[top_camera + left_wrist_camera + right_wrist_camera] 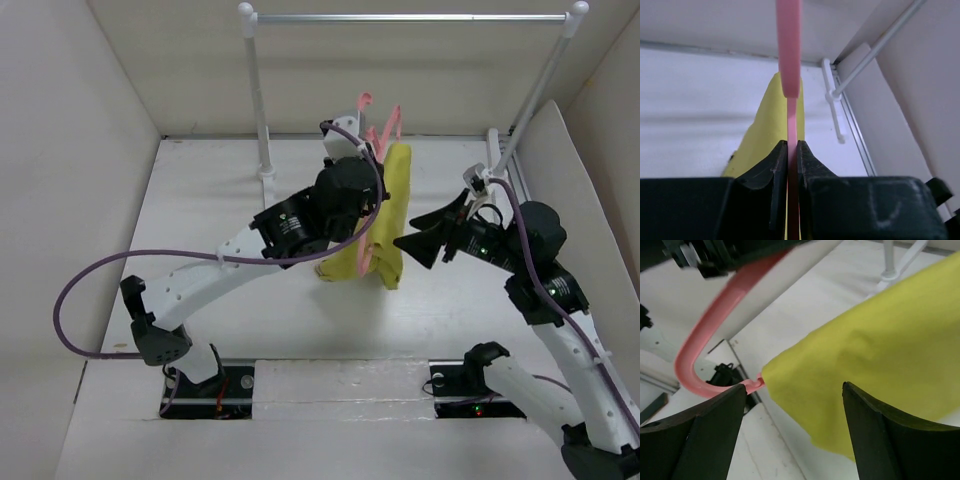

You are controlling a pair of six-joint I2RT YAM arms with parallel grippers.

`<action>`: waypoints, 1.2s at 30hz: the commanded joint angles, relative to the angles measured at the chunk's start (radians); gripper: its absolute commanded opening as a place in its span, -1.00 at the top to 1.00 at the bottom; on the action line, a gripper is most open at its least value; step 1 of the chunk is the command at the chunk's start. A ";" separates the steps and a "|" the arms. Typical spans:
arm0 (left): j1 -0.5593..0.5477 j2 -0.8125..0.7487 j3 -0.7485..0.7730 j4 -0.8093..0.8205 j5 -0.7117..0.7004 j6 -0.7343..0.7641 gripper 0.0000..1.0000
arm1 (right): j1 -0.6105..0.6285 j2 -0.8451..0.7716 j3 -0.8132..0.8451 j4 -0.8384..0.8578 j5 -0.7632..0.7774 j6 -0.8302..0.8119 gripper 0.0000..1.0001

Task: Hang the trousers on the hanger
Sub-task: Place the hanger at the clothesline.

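The trousers hang draped over the hanger above the middle of the counter. Seen from above, their long axis runs from 12 to 6 o'clock. The left pincer is clamped tight on the hanger's thin pink bar, at 12 o'clock of the cloth. The right pincer gapes wide and holds nothing. The cloth lies just off its tips at 9 o'clock, so the right arm looks better placed for any tidying. No brand or writing is legible.
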 commanded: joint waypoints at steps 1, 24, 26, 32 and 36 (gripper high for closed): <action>0.003 -0.003 0.139 0.054 0.006 0.049 1.00 | 0.096 0.050 0.075 0.069 0.079 0.076 -0.67; 0.003 0.000 0.071 0.129 -0.007 0.044 1.00 | 0.351 0.179 -0.060 0.446 0.223 0.352 -0.60; 0.003 -0.009 0.053 0.146 -0.002 0.044 1.00 | 0.351 0.182 -0.086 0.495 0.246 0.389 -0.19; 0.003 -0.032 0.018 0.155 -0.007 0.043 1.00 | 0.351 0.182 -0.101 0.623 0.301 0.459 1.00; 0.012 -0.038 0.042 0.174 -0.013 0.095 0.99 | 0.351 0.176 -0.060 0.644 0.329 0.486 1.00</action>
